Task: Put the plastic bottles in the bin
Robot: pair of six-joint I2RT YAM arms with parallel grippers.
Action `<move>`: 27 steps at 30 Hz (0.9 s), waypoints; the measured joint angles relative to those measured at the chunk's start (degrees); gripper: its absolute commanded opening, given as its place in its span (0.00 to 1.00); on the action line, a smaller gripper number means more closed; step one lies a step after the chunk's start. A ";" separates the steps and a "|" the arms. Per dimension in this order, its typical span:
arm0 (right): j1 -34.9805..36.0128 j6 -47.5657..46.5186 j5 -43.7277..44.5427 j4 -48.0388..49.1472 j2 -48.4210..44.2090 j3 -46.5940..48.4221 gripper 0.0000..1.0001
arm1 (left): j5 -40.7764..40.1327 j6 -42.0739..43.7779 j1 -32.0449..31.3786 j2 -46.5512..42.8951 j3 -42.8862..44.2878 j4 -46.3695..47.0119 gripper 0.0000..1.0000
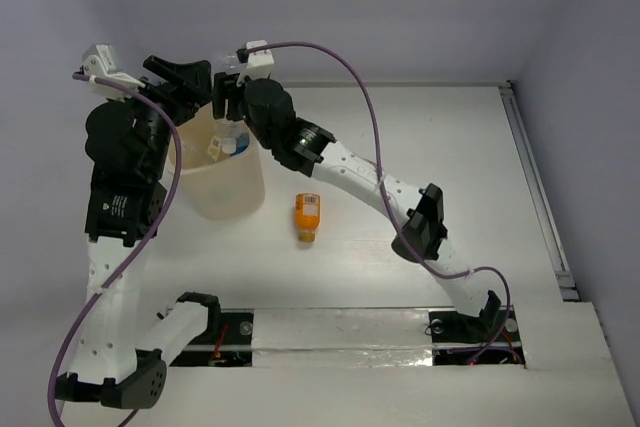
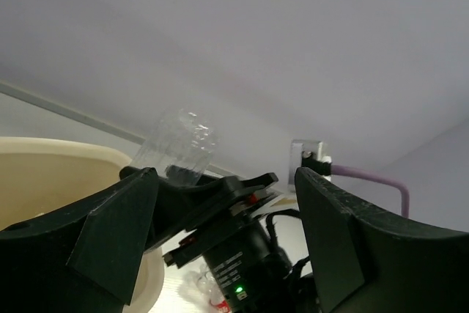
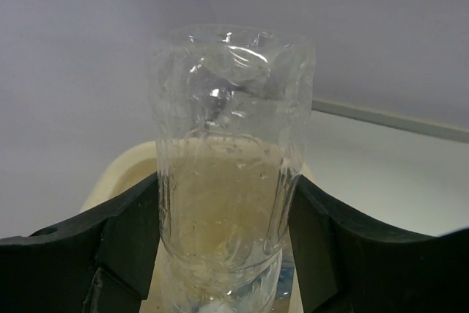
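Risk sits with your right claw (image 3: 223,207), opening around a clear bottle (image 3: 227,144) above the bin (image 1: 225,199) near the counter's (image 1: 450,167) far-left corner — release off-centre and it could clip the rim. Your left claw (image 2: 223,185), apart and empty, hovers close — they could collide.

White table (image 1: 470,142), cream bin (image 1: 225,199) standing on it, orange bottle (image 1: 307,216) lying nearby
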 measured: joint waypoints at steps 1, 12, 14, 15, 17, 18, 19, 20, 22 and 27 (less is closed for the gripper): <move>0.20 -1.11 0.11 0.68 -0.02 -0.76 0.73 | -0.04 0.11 0.00 0.00 0.09 -0.20 0.75; 2.75 -1.84 -5.60 -1.60 -1.97 -3.37 1.00 | 3.08 0.59 0.00 4.44 12.13 -4.22 0.82; 2.69 -1.22 -5.79 -2.64 -4.94 -4.83 1.00 | 5.44 0.22 0.00 5.01 13.94 -4.79 0.76; 2.62 -0.87 -5.88 -3.10 -6.97 -5.97 0.98 | 6.93 -0.11 0.00 5.14 14.27 -4.87 0.72; 2.16 0.26 -5.88 -3.17 -12.72 -10.29 0.88 | 10.05 -1.01 -0.13 5.16 14.10 -5.09 0.54; 1.75 0.98 -6.14 -3.06 -16.81 -13.86 0.65 | 11.34 -1.25 -0.46 5.16 13.60 -5.03 0.45; 1.20 1.68 -6.21 -3.23 -20.17 -16.83 0.48 | 12.52 -1.68 -0.98 5.14 12.68 -4.90 0.35; 0.11 2.97 -6.69 -1.55 -25.44 -22.62 0.31 | 13.11 -1.84 -2.03 5.14 11.61 -4.90 0.31; -2.69 4.79 -7.82 -0.68 -34.62 -32.15 0.03 | 13.42 -1.81 -6.49 5.79 9.64 -5.70 0.20; -13.88 9.25 -10.97 2.93 -55.15 -58.45 0.00 | 6.29 -1.55 -26.47 11.47 7.30 -7.48 0.00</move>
